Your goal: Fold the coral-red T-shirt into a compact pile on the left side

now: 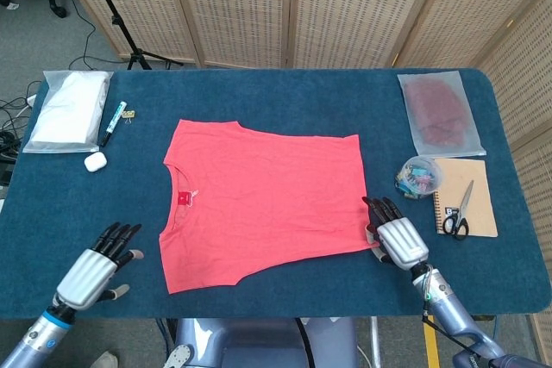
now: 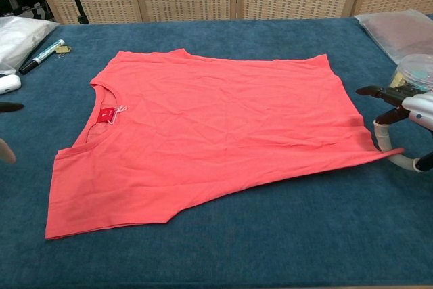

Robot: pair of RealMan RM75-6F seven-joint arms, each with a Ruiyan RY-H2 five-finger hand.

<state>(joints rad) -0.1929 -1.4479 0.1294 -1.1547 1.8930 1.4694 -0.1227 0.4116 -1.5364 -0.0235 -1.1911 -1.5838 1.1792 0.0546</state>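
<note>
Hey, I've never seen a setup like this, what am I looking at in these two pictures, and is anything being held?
These are two robot arms with human-like hands at a blue-covered table. One picture looks down from the robot's head, the other from its chest. A coral-red T-shirt lies spread flat. The right hand pinches the shirt's near hem corner; the left hand hovers open, holding nothing. Around them lie bagged cloth, a marker, a white earbud case, a tub of clips, and scissors on a notebook.
</note>
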